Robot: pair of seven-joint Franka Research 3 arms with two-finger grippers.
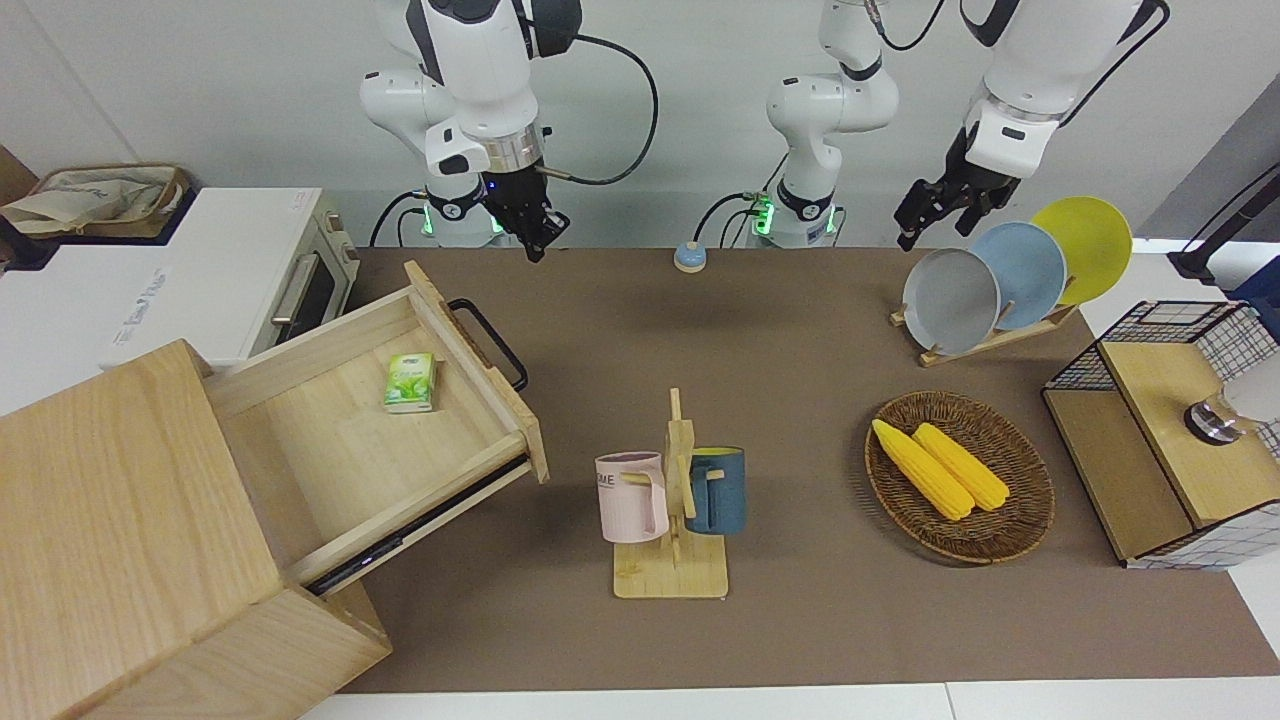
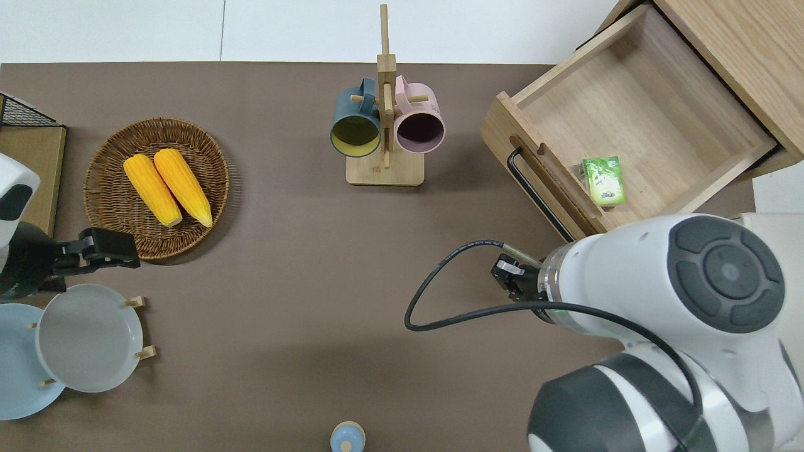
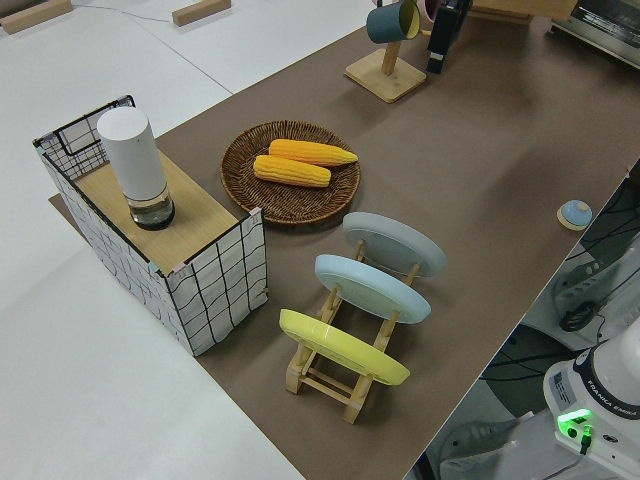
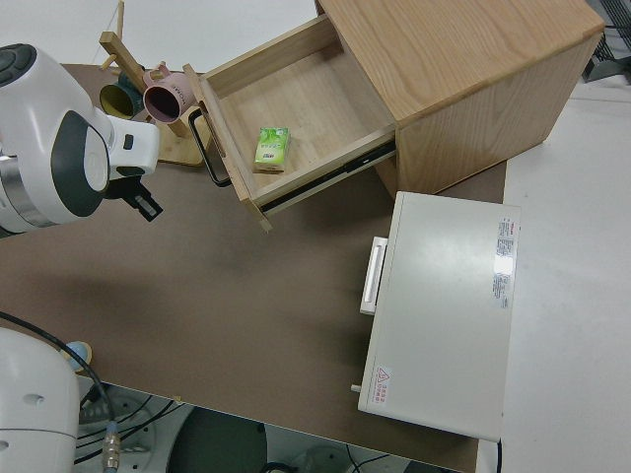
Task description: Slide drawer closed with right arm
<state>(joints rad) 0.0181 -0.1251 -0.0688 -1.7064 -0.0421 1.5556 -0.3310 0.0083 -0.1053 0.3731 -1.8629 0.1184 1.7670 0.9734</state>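
Drawer [image 1: 380, 420] stands wide open; right gripper [image 1: 537, 243] hangs near its handle [image 1: 489, 343].

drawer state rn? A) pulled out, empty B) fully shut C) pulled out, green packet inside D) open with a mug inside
C: the drawer stands pulled out of its cabinet, with a small green packet lying on its floor near the front panel.

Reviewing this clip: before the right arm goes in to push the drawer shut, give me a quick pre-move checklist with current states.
1. drawer open, needs closing: ok.
2. green packet lies flat inside, below the rim: ok.
3. right gripper up over bare mat, not yet on the handle: not ok.
4. Mat in front of the drawer clear; mug rack stands apart: ok.
5. Right finger state: closed.
6. Left arm parked: ok.
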